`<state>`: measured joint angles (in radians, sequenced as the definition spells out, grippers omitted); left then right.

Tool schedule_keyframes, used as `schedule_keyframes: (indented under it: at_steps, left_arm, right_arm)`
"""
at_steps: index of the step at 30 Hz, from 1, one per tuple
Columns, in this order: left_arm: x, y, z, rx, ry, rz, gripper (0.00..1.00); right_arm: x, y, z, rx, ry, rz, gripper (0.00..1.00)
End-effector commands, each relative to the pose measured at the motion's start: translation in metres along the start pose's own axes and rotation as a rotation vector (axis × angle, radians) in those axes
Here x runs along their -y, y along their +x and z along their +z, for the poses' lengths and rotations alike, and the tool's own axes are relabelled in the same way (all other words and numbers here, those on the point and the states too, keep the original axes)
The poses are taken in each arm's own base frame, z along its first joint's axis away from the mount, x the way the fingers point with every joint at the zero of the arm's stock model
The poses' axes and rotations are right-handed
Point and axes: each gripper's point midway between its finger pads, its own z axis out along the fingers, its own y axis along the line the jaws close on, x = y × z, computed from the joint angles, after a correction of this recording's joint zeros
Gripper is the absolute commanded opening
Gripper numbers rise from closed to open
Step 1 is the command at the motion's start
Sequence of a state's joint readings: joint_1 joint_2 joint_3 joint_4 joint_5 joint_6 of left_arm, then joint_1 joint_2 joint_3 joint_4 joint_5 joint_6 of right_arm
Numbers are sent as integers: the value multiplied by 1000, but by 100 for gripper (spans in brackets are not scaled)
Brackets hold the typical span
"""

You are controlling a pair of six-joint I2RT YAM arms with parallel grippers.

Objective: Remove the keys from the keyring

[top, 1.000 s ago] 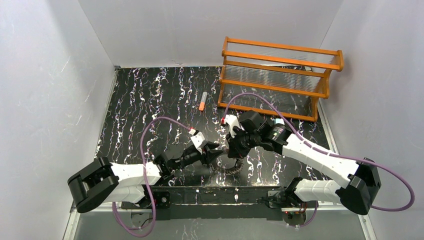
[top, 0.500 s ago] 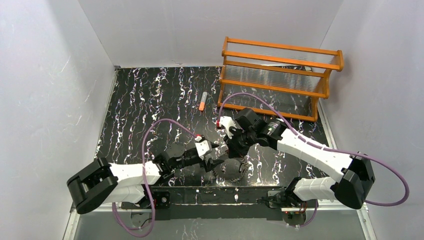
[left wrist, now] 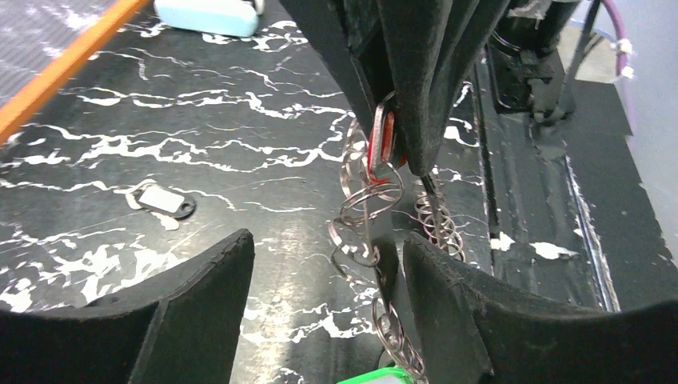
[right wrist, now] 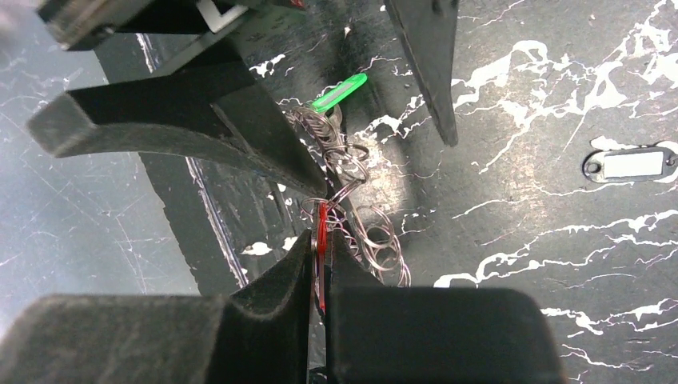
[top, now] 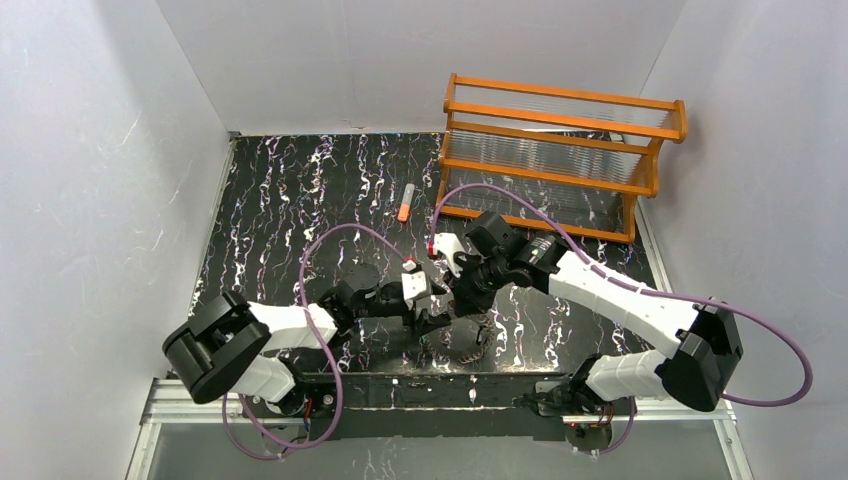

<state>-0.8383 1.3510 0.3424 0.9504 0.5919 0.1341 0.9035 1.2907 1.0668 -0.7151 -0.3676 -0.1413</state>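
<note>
Pinching red key [left wrist: 381, 142] — right end effector [right wrist: 320, 250] half-hides it.

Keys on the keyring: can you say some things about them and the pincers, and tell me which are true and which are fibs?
1. The right pincer pinches the red key. True.
2. The left pincer is shut tight. False: it is open, with one finger on each side of the hanging keyring.
3. The green key lies alone on the table. False: it sits at the end of the keyring's chain of rings.
4. The dark-and-white key lies on the table, apart from the keyring. True.
5. The orange tube stands in the rack. False: it lies on the table beside the rack.
</note>
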Motion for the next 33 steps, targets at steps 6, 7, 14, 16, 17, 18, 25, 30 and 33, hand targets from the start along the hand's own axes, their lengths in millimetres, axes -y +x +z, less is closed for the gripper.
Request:
schedule_keyframes:
  at_steps: [6, 7, 14, 16, 17, 18, 25, 30, 33]
  left_arm:
    - [15, -21, 18, 67, 199, -17, 60]
    - [16, -22, 19, 69, 209, -21, 58]
    - [19, -17, 17, 59, 212, -46, 23]
    - [12, -19, 17, 61, 165, -49, 13]
    - [10, -21, 16, 66, 149, -43, 10]
    - [7, -24, 16, 72, 131, -39, 7]
    - [-6, -31, 10, 93, 23, -46, 0]
    - [-12, -31, 7, 100, -31, -60, 0]
    - [-15, -34, 3, 119, -66, -44, 0]
  right_arm:
    - [-10, -19, -8, 42, -56, -63, 1]
    - [-10, -19, -8, 43, -57, -63, 1]
    - [-9, -19, -12, 45, -40, -61, 1]
    - [-9, -18, -14, 43, -30, -52, 1]
    - [-9, -18, -15, 41, -28, -47, 1]
    - [-9, -18, -15, 40, -26, -39, 1]
    - [-10, -15, -16, 28, -10, 55, 1]
    - [-3, -8, -19, 8, 54, 128, 1]
    - [-1, -2, -19, 3, 79, 169, 1]
